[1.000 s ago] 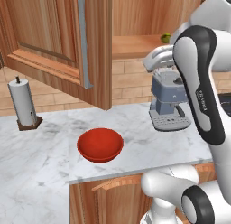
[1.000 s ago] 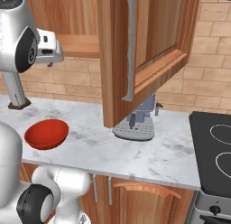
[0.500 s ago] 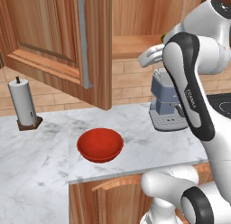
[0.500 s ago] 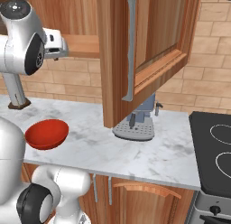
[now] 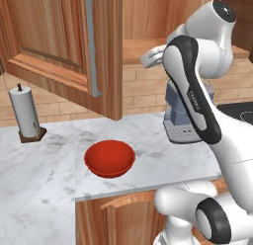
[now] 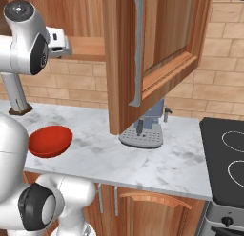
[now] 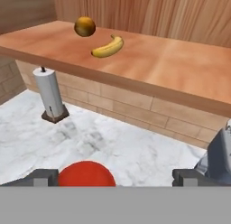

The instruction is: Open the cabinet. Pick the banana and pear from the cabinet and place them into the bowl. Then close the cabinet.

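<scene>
Hand view, nearest first: 2 dark fingertips [image 7: 45,177] at the bottom corners, spread wide, nothing between them; gripper [image 7: 115,178] released and empty. Just beyond, the red bowl [image 7: 86,175] on the marble counter [image 7: 113,142], cut off by the lower edge. Past the bowl and to its left, a paper-towel roll [image 7: 49,93] upright on a dark base. Right of the bowl at the frame edge, a grey coffee machine [image 7: 219,160], only partly seen. Above and behind the bowl, the cabinet [image 7: 149,60] shelf, with the banana [image 7: 108,47] lying flat on it and, just beside the banana on its far left, a rounded brownish-orange fruit, probably not the pear, stem too small to make out. Banana and this fruit near each other, not clearly touching.

Left base view: bowl [image 5: 109,158] empty on the counter [image 5: 44,175], near its front edge. Paper-towel roll [image 5: 25,113] well to the left of the bowl, against the brick wall. Coffee machine [image 5: 185,120] right of the bowl, partly behind the white arm. Above the bowl, the cabinet [image 5: 74,46] with 1 door swung open toward the camera, grey handle on its edge. Hand raised to shelf height, up and right of the bowl.

Right base view: bowl [image 6: 50,141] at the left, cabinet [image 6: 157,49] door open over the coffee machine [image 6: 145,130]; stove [image 6: 228,163] far right of the bowl.
</scene>
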{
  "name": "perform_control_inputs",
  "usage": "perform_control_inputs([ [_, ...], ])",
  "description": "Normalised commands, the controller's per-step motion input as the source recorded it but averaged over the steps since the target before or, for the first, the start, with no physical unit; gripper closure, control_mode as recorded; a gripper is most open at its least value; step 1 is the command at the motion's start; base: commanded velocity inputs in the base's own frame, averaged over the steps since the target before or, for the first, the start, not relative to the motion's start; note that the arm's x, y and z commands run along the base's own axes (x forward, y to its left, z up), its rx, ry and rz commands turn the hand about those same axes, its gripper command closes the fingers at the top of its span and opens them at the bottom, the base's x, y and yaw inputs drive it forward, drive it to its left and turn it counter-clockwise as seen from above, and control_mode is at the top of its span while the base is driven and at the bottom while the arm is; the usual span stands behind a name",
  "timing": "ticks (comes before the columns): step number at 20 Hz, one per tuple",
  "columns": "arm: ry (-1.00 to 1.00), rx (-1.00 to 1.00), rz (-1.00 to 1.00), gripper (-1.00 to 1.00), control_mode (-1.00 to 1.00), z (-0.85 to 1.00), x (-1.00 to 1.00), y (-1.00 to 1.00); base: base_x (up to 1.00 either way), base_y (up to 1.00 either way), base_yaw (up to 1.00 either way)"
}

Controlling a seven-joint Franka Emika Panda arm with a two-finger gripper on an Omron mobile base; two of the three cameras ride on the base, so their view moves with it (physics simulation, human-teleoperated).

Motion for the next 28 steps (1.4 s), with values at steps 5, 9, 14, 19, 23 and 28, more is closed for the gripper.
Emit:
perform_control_inputs([
  [5, 0.0, 0.0, -0.03, -1.0, -1.0, 0.09, 0.31, 0.29, 0.0, 0.0, 0.0],
  [9, 0.0, 0.0, -0.05, -1.0, -1.0, 0.01, 0.36, 0.34, 0.0, 0.0, 0.0],
  [14, -0.01, 0.0, -0.06, -1.0, -1.0, 0.0, 0.34, 0.32, 0.0, 0.0, 0.0],
  [19, -0.01, 0.0, -0.08, -1.0, -1.0, 0.0, 0.31, 0.3, 0.0, 0.0, 0.0],
  [23, -0.02, 0.0, -0.08, -1.0, -1.0, 0.0, 0.35, 0.25, 0.0, 0.0, 0.0],
  [28, 0.0, 0.03, -0.04, -1.0, -1.0, 0.0, 0.45, 0.16, 0.0, 0.0, 0.0],
])
